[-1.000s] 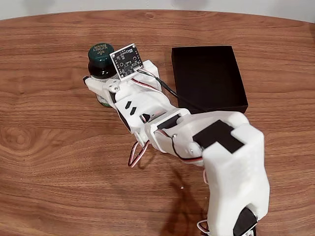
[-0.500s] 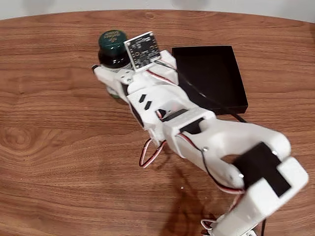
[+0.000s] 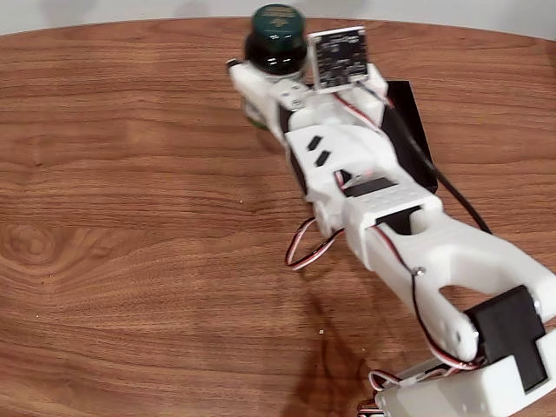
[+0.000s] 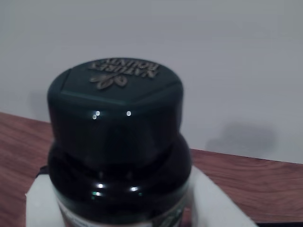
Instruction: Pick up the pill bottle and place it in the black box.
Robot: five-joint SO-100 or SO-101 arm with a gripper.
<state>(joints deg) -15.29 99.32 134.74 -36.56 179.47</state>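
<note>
The white arm (image 3: pixel 373 200) stretches from the lower right corner of the fixed view up toward the far edge of the table (image 3: pixel 130 174), its links sharply bent at the elbow near the right edge. A small black circuit board (image 3: pixel 339 58) sits on the wrist, face up to the camera.

The gripper (image 3: pixel 269 87) pinches the bottle (image 3: pixel 276 39) around its body below the shoulder; white fingers (image 4: pixel 215 201) show on both sides of the dark glass in the wrist view. The bottle stands upright, long axis vertical, dark green cap (image 4: pixel 116 101) on top with pale embossed print. It appears lifted off the wood, though the arm hides its base, so I cannot be certain.

The bottle is at the far rim of the table, just left of the box (image 3: pixel 408 130) in the fixed view. The arm covers most of the box; only its right part and near corner show. A grey wall (image 4: pixel 227 56) rises close behind the table edge. To the left the wood lies open and wide.
</note>
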